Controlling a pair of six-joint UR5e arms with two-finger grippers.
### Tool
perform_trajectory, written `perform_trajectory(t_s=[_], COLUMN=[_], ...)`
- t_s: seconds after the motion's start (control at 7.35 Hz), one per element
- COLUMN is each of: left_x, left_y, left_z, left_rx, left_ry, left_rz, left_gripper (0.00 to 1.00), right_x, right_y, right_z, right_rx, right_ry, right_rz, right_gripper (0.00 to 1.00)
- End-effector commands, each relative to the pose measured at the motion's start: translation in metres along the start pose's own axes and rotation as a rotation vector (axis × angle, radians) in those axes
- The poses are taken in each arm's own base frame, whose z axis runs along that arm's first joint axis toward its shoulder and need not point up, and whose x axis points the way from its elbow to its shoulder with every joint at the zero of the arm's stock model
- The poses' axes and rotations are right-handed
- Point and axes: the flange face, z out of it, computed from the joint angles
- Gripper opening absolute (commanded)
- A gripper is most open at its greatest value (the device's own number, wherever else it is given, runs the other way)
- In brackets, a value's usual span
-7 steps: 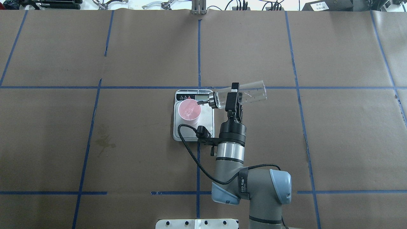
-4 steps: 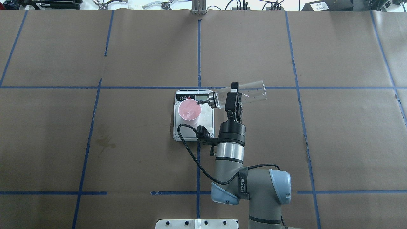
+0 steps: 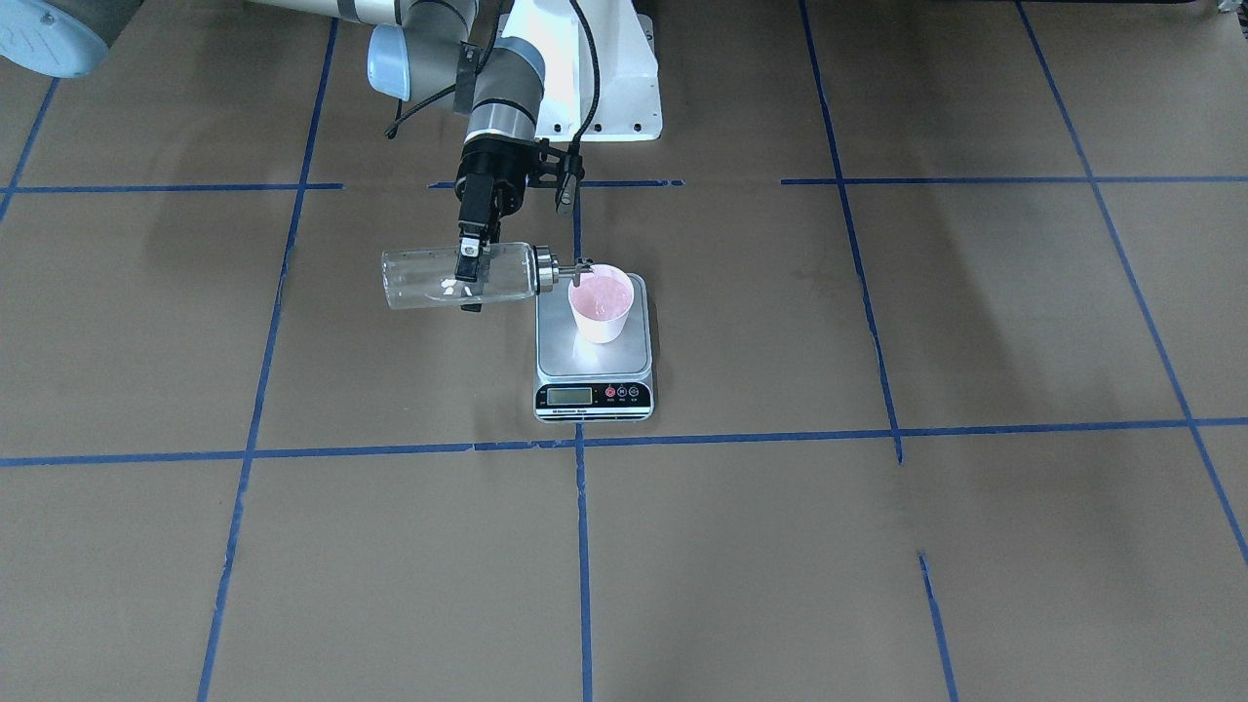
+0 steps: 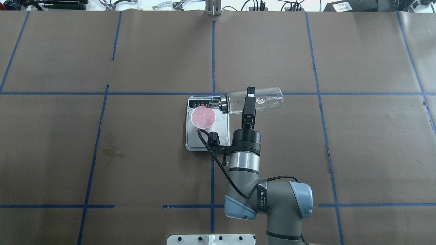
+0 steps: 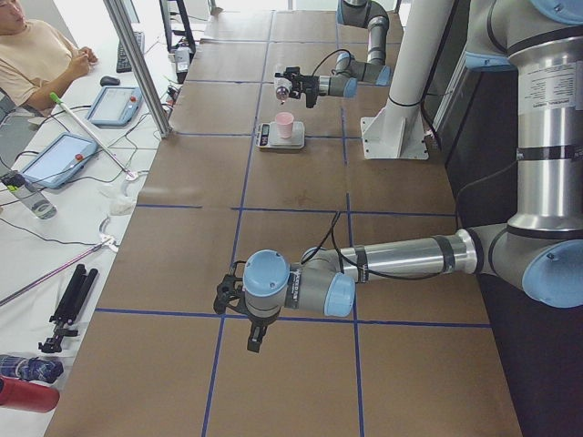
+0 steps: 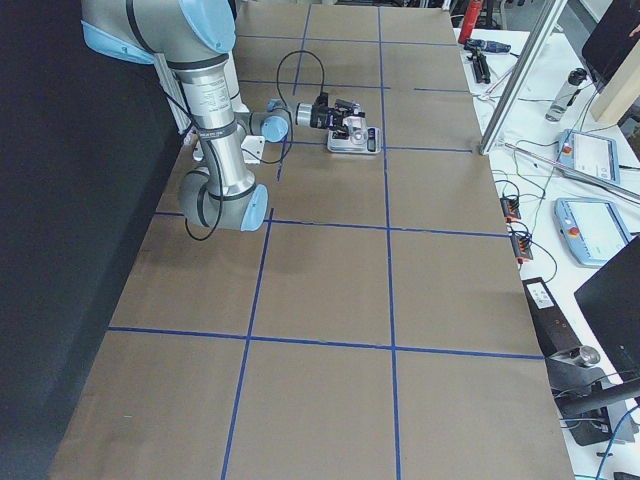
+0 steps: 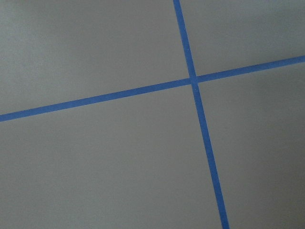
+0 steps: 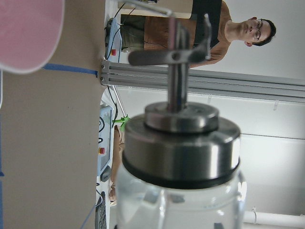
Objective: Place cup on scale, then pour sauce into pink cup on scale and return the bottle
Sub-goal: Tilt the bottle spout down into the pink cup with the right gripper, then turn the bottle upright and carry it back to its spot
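Observation:
The pink cup (image 4: 203, 118) stands on the silver scale (image 4: 223, 128) with pale pink liquid in it. My right gripper (image 4: 250, 99) is shut on the clear glass bottle (image 4: 269, 99) and holds it about level above the table, right of the scale. Its silver cap (image 4: 223, 103) and spout point left, at the cup's far rim. The front-facing view shows the same: bottle (image 3: 419, 280), gripper (image 3: 471, 283), cup (image 3: 602, 304), scale (image 3: 565, 363). The right wrist view shows the cap (image 8: 181, 143) close up and the cup's rim (image 8: 24, 33). My left gripper (image 5: 255, 341) shows only in the left side view; I cannot tell its state.
Brown paper with blue tape lines (image 4: 213, 51) covers the table. The robot's white base plate (image 3: 604, 88) lies on the near side of the scale. Operators, tablets (image 5: 114, 105) and cables are off the table's far side. The left wrist view shows only paper and tape (image 7: 193, 81).
The bottle has turned a little and is still about level. It moved a little toward the table's far side, and the spout now sits at the cup's far rim.

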Motion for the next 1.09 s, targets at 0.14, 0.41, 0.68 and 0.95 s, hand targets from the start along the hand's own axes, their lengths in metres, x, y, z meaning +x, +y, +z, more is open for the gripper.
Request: perform_trajectory(t_s=[0.14, 0.41, 0.68, 0.95], left_x=[0.0, 0.001, 0.002, 0.002], left_y=[0.0, 0.0, -0.002, -0.001], left_z=[0.0, -0.001, -0.003, -0.002], left_rx=[0.0, 0.002, 0.006, 0.005], left_ry=[-0.001, 0.0, -0.002, -0.001], left_rz=[0.0, 0.002, 0.006, 0.006], left_gripper=[1.0, 1.0, 1.0, 1.0], right_x=[0.003, 0.008, 0.009, 0.011], right_y=[-0.002, 0.012, 0.042, 0.073], right_z=[-0.003, -0.005, -0.003, -0.005], right_rx=[0.002, 0.047, 0.103, 0.161], right_ry=[-0.063, -0.161, -0.242, -0.313], right_rz=[0.211, 0.49, 0.73, 1.001], right_gripper=[0.0, 0.0, 0.0, 0.0])
